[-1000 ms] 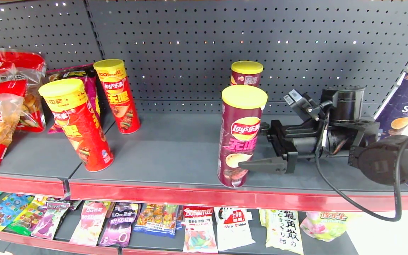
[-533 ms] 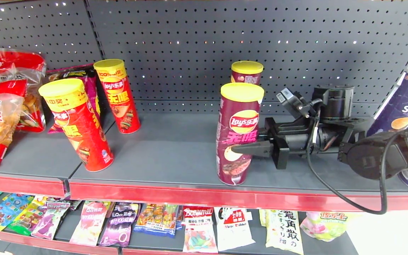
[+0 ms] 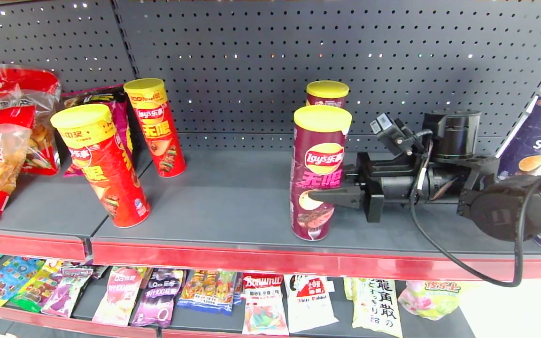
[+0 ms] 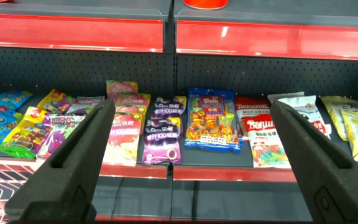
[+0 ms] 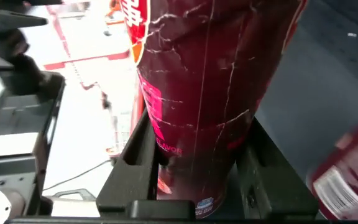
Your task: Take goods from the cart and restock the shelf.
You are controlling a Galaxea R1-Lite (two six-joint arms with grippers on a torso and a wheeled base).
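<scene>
- The maroon can stands upright just behind the shelf's red front lip. The right end effector pinches it at mid-height. Its base seems to rest on the shelf, though I cannot be sure.
- Judged progress: this placement is nearly done. Letting go and backing away remain, then more goods from the cart.
- Directly behind that can stands 1 matching second can. Well to its left are 2 red cans.
- The left end effector, fingers spread and holding nothing, faces the candy packets on the shelf below the can.
- A perforated grey back panel rises behind the can.
</scene>
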